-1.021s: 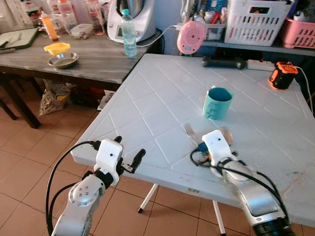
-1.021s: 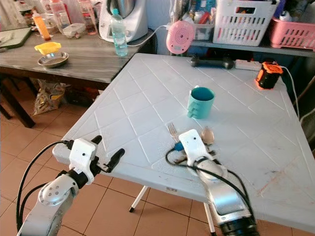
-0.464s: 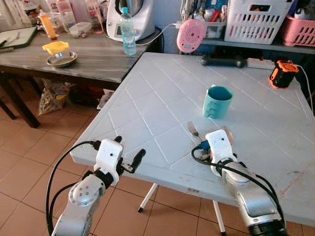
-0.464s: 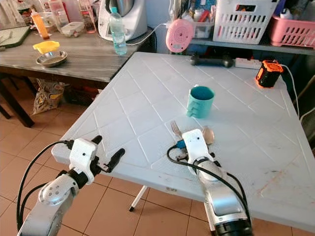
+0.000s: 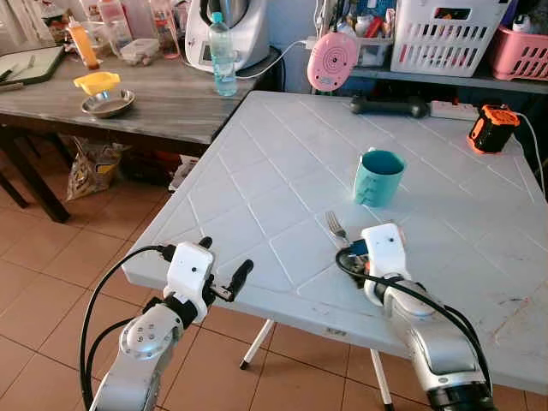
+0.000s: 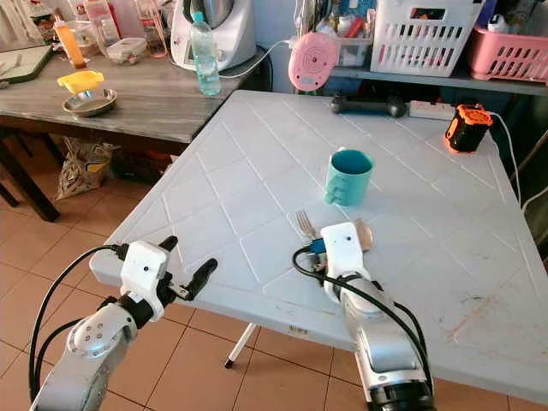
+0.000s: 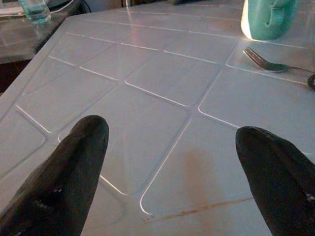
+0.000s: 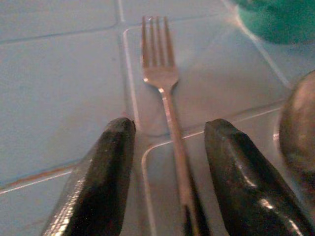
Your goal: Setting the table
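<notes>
The fork [image 8: 165, 105] lies flat on the white counter [image 5: 257, 171], near the front edge, with its prongs pointing past the left side of the green cup [image 5: 378, 178]. The right hand [image 8: 170, 162] is low over the fork, and its two black fingers [image 8: 101, 182] are spread, one on each side of the thin handle. They are not pinching it yet. A round spoon [image 8: 300, 128] lies just beside the fork, next to one of the fingers. To do this step well, I think the hand should go straight down so the handle sits in the middle of the gap, then squeeze slowly. A flat fork is hard to pick up, because it can slip out or spin away. The finger near the spoon should not bump it or catch it too. The fork should go up level, not tipped. The left hand [image 5: 224, 278] is low over the front left corner of the counter with its fingers spread and nothing in it. It can wait there, out of the way.
</notes>
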Tool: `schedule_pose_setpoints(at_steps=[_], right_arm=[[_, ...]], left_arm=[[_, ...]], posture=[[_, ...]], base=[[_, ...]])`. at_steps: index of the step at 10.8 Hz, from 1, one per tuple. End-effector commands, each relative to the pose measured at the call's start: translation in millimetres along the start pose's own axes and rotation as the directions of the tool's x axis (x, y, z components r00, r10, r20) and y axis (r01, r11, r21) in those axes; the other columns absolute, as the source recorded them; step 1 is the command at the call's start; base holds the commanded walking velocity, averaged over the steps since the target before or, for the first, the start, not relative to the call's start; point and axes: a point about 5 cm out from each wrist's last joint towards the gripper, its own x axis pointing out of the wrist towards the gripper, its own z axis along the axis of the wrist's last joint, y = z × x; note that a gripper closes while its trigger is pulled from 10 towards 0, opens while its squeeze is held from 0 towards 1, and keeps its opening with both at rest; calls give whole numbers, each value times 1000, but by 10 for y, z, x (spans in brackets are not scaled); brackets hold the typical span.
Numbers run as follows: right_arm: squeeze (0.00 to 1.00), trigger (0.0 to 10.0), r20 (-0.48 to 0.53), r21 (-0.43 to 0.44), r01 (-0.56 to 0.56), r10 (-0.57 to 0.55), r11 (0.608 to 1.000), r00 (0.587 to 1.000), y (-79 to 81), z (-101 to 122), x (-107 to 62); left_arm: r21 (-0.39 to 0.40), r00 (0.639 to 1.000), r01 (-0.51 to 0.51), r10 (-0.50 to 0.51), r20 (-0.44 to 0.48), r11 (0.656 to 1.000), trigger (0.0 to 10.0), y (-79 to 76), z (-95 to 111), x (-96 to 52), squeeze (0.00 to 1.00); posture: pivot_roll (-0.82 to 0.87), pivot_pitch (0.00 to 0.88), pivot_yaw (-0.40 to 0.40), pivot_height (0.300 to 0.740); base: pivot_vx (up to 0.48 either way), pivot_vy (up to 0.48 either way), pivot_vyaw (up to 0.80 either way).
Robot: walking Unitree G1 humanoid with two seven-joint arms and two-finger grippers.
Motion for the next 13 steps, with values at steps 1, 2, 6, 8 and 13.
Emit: schedule_pose_setpoints(at_steps=[1, 2, 6, 8, 13], right_arm=[[1000, 10000, -22, 24, -40, 41, 999, 999, 33, 11, -4], [1000, 10000, -34, 14, -64, 64, 998, 997, 44, 6, -20], [0, 10000, -122, -14, -95, 93, 995, 988, 6, -54, -35], [0, 10000, -148, -7, -127, 125, 992, 981, 42, -102, -40], [0, 0, -208, -14, -158, 152, 987, 966, 65, -233, -85]], left_arm=[[0, 1000, 3, -3, -11, 1000, 10000, 5, -9, 4, 0], [-1, 1000, 3, -3, -12, 1000, 10000, 3, -8, 5, 0], [-23, 998, 14, -12, 63, 1000, 10000, 35, 121, 4, 0], [-7, 998, 18, -17, 68, 1000, 10000, 62, 152, -8, 0], [-13, 997, 31, -30, 66, 999, 10000, 14, 147, -3, 0]], posture=[[40, 21, 61, 740], [39, 23, 61, 740], [33, 21, 56, 740], [37, 19, 53, 740], [31, 21, 53, 740]], base=[[0, 0, 0], [0, 0, 0], [0, 0, 0], [0, 0, 0], [0, 0, 0]])
